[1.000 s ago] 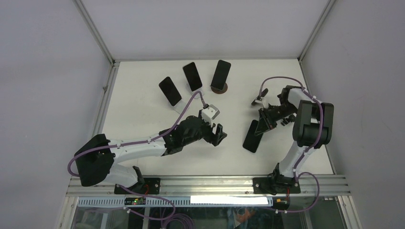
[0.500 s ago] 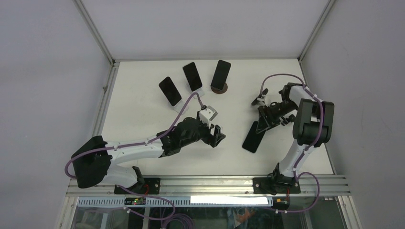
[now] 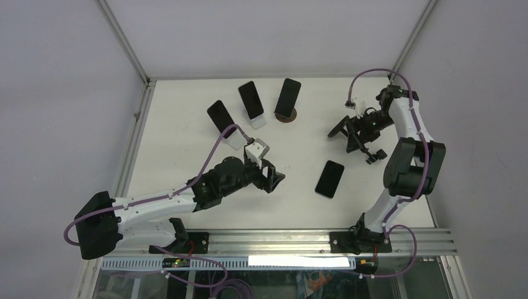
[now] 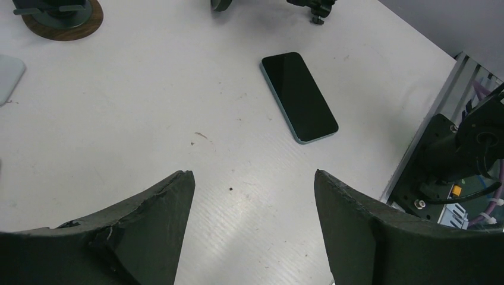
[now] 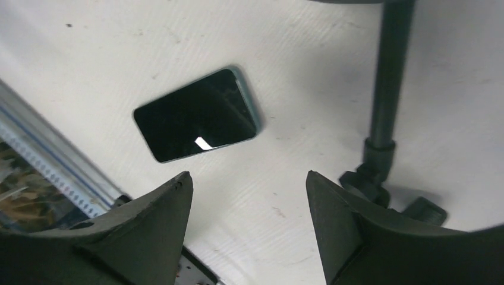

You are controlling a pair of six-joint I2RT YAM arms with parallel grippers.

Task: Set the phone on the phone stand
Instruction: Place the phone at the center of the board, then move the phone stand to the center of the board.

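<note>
White worktop (image 3: pixel 187 156) fills the overhead view, and the phone (image 3: pixel 330 179) lies flat on it, screen up, in the near right part, clear of both arms. The left hand (image 3: pixel 274 180) is held high over the middle of the surface, left of the phone and apart from it, its fingers spread with nothing between them. The right hand (image 3: pixel 352 138) is farther back and to the right of the phone, raised above the surface; how wide it stands is hard to read from here. At the far side a row of three other phones (image 3: pixel 251 99) stands propped up.

From the left wrist, the left hand's two dark fingers (image 4: pixel 148 225) stand wide apart and empty over bare worktop. The phone lies beyond them, angled, touching neither. A round brown base (image 4: pixel 59 24) sits at the far left corner.

From the right wrist, the right hand's fingers (image 5: pixel 136 231) are likewise spread and hold nothing. The phone lies flat below, near the worktop's edge rail (image 5: pixel 53 148). To its right a black stand pole (image 5: pixel 389 71) rises from a clamp-like foot, apart from the phone.
</note>
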